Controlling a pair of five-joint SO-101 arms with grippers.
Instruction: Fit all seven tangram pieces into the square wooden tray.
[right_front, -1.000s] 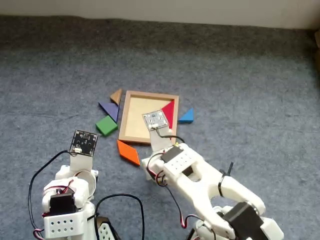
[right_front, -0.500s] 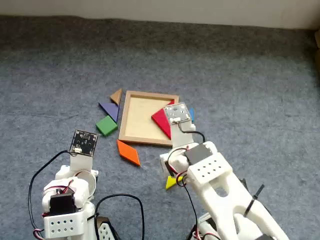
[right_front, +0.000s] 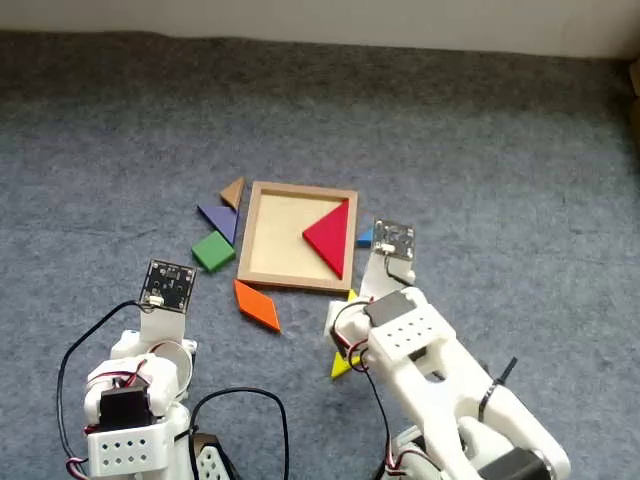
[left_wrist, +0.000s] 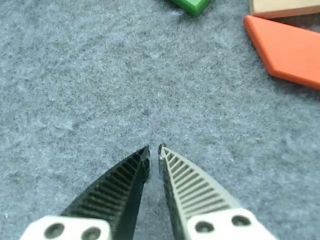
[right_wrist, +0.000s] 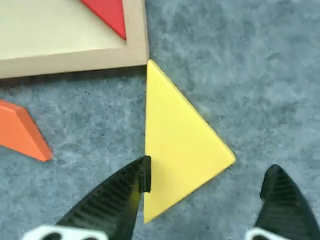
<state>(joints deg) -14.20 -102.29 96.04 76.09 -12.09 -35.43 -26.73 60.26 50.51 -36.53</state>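
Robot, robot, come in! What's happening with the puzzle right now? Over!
Right gripper open, fingers either side of yellow triangle. Left gripper shut over carpet. Red triangle in tray. Tray corner close by yellow triangle's tip.

Grey carpeted table (right_front: 480, 150), wooden tray (right_front: 246, 240) lying near the middle.
Loose beside the tray: tan triangle (right_front: 233, 192), purple piece (right_front: 219, 220), green square (right_front: 212, 250), orange parallelogram (right_front: 257, 304), yellow triangle (right_wrist: 175, 145), blue piece (right_front: 365, 238).

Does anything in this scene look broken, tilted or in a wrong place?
Nothing looks damaged or askew. The red triangle lies inside the wooden tray, along its right wall in the high view. The yellow triangle lies flat on the carpet, one corner at the tray's outer corner, between the open fingers of the right gripper.
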